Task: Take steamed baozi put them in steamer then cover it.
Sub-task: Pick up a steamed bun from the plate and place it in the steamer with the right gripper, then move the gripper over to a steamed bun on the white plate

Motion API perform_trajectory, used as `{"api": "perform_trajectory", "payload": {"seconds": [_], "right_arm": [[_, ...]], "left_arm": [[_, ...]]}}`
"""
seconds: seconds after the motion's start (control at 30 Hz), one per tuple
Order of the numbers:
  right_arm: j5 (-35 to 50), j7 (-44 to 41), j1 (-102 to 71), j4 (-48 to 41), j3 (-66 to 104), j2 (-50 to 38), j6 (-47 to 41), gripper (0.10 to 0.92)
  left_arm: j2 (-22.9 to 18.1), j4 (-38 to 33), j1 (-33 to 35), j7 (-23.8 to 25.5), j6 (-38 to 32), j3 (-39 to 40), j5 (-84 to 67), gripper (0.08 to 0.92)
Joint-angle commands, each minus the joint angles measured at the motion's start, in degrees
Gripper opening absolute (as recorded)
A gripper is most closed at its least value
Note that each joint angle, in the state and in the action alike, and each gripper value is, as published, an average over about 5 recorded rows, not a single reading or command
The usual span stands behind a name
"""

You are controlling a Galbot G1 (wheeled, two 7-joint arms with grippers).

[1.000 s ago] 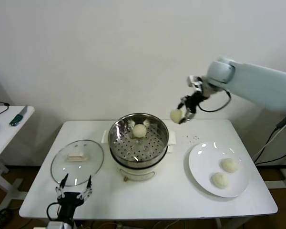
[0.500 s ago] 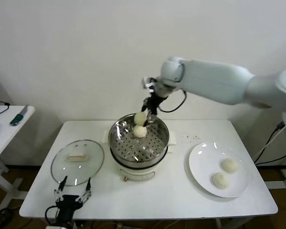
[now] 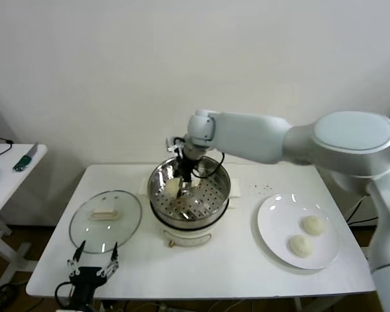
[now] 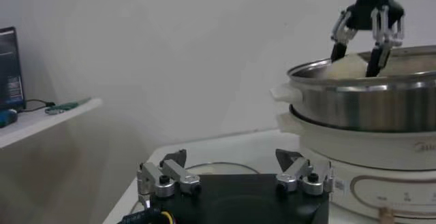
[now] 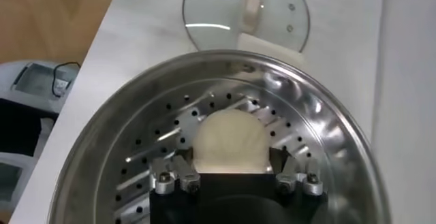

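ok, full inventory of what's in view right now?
baozi: four seen, cream-white; two on the plate, one in the right gripper's jaws inside the steamer; a fourth in the steamer, partly hidden behind the gripper
steamer: one, shiny steel on a white base, table centre
cover: one, clear glass with a cream handle, flat on the table left of the steamer
plate: one, white, right of the steamer
table: one, white
side table: one, white, far left, with small items on it
right gripper: down in the steamer, closed on a baozi
left gripper: open, raised at the table's near edge by the cover
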Motion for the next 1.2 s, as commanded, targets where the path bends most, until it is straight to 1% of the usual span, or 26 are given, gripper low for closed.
{"api": "perform_trajectory", "payload": {"seconds": [0.03, 0.13, 0.33, 0.47, 0.6, 0.77, 0.9, 1.2], "right_arm": [[-0.94, 0.53, -3.68, -2.66, -0.2, 3.59, -0.17, 0.723], [-2.06, 0.44, -3.84, -2.67, -0.04, 3.4, -0.11, 0.737], [-3.54, 0.1, -3.29, -1.21, 0.36, 2.24, -1.17, 0.814], [-3.36, -1.79, -0.89, -0.51, 0.5, 0.98, -0.96, 0.821], [-2.35, -5.03, 3.92, 2.49, -0.45, -2.71, 0.48, 0.823], [-2.51, -9.52, 11.65, 7.4, -3.56, -9.83, 4.13, 0.823], [-3.07, -10.83, 16.34, 12.42, -6.11, -17.8, 5.61, 0.823], [-15.73, -11.57, 16.68, 24.67, -7.52, -36.72, 6.41, 0.823]], "left_arm": [[0.12, 0.22, -0.04, 0.0, -0.05, -0.08, -0.38, 0.823], [0.07, 0.35, -0.15, -0.01, -0.01, -0.04, -0.48, 0.823], [0.02, 0.73, -0.22, -0.13, -0.08, -0.1, -1.12, 0.823], [0.01, 0.73, -0.27, -0.16, -0.04, -0.13, -1.18, 0.823], [-0.05, 0.62, -0.31, -0.14, 0.06, -0.09, -1.17, 0.823], [-0.04, 0.55, -0.27, -0.13, 0.16, -0.06, -1.06, 0.823], [-0.04, 0.52, -0.17, -0.15, 0.24, -0.12, -1.04, 0.823], [-0.38, 0.44, -0.62, -0.34, 0.65, -0.06, -0.24, 0.823]]}}
